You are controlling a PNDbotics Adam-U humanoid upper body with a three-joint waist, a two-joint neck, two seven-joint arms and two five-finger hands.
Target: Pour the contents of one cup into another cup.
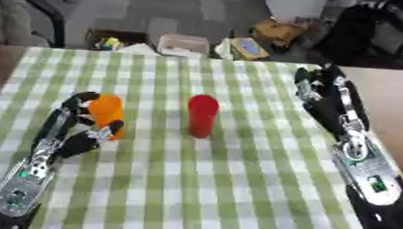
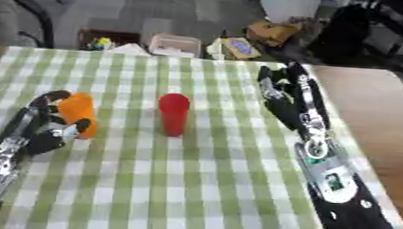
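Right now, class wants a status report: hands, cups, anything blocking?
Left hand curled round orange cup. Right hand open, idle. Red cup upright, untouched. Nothing between cups.

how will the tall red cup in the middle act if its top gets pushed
The tall red plastic-looking cup is narrow for its height and stands alone on the green checked cloth, so it would probably tip rather than slide. Its round sides suggest it would roll once down. It likely stays stiff; its contents cannot be seen.

Silver plates are showing behind the black fingers of the left hand and right hand (tiny green lights glowing further back on each forearm).
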